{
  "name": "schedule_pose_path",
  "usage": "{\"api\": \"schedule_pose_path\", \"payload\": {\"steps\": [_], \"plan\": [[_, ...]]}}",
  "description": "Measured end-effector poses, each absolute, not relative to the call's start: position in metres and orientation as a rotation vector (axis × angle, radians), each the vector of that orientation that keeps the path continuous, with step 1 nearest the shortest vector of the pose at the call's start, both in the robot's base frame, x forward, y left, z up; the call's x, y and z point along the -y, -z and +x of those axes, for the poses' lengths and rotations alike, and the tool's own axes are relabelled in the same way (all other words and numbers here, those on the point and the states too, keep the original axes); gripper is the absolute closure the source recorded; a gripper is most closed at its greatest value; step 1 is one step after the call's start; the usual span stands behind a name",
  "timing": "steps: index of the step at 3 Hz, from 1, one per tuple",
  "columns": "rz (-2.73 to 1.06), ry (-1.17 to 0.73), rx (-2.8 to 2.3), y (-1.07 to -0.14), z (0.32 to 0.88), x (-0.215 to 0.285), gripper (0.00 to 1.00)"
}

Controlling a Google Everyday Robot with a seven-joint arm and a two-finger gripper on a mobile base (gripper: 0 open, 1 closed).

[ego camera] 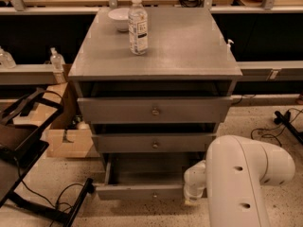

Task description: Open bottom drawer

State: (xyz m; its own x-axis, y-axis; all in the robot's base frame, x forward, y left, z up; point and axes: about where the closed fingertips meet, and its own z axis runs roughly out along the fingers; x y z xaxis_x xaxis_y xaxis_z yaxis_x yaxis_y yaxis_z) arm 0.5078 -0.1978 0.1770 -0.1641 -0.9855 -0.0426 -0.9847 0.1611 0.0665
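Note:
The grey metal cabinet (156, 56) has three drawers, each with a small round knob. The bottom drawer (142, 191) is the lowest one. It stands pulled out, its inside showing empty and dark. Its knob (155, 194) is at the middle of its front. My gripper (191, 196) hangs from the white arm (246, 183) at the right end of the bottom drawer's front, close to the floor. The top drawer (155, 110) and the middle drawer (155, 143) stand slightly out.
A water bottle (138, 26) and a white bowl (118, 19) stand on the cabinet top. A cardboard box (71, 141) sits on the floor to the left. A black frame and cables (28, 150) lie further left. Cables (279, 122) are at the right.

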Motion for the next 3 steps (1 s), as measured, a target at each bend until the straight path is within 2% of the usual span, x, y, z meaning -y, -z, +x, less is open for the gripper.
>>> {"api": "schedule_pose_path", "payload": {"steps": [1, 2, 3], "plan": [[2.024, 0.123, 2.386, -0.1786, 0.5080, 0.1977, 0.95], [2.024, 0.123, 2.386, -0.1811, 0.5079, 0.1977, 1.00], [2.024, 0.123, 2.386, -0.1811, 0.5079, 0.1977, 1.00]]}}
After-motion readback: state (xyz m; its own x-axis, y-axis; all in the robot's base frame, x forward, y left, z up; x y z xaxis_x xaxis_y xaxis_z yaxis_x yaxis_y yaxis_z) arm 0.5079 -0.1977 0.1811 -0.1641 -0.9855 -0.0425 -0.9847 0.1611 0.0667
